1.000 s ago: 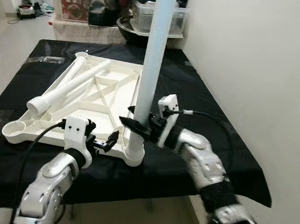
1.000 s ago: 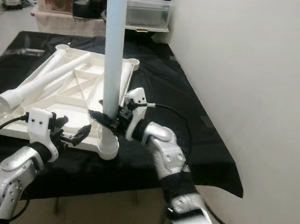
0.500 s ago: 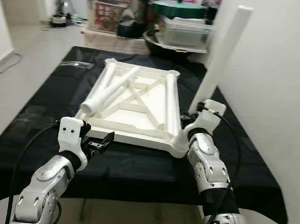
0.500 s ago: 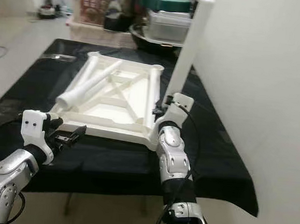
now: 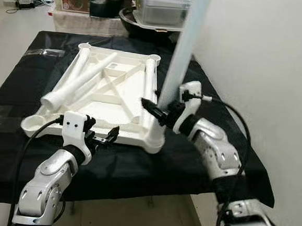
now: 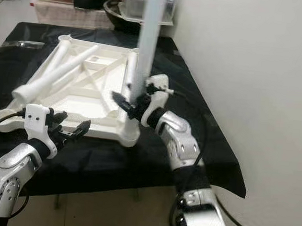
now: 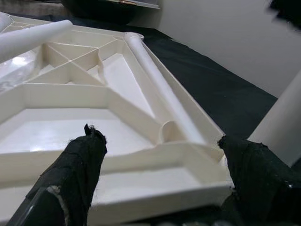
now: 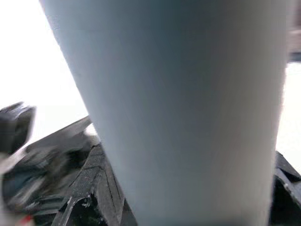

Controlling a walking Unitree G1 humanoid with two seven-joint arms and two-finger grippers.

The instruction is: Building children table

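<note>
I am gripping the white leg (image 5: 177,57) low down with my right gripper (image 5: 161,109), jaws closed around it just above the near right corner socket of the upturned tabletop (image 5: 108,91) lying on the black-covered table (image 5: 204,96). My left gripper (image 5: 107,137) is hovering with jaws spread at the tabletop's near edge, holding nothing. The leg looks light, stiff and slippery (likely hollow plastic), so I am judging a low hold steadiest.

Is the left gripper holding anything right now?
No, the left gripper is open, its fingers spread in front of the near edge of the white tabletop with nothing between them.
</note>
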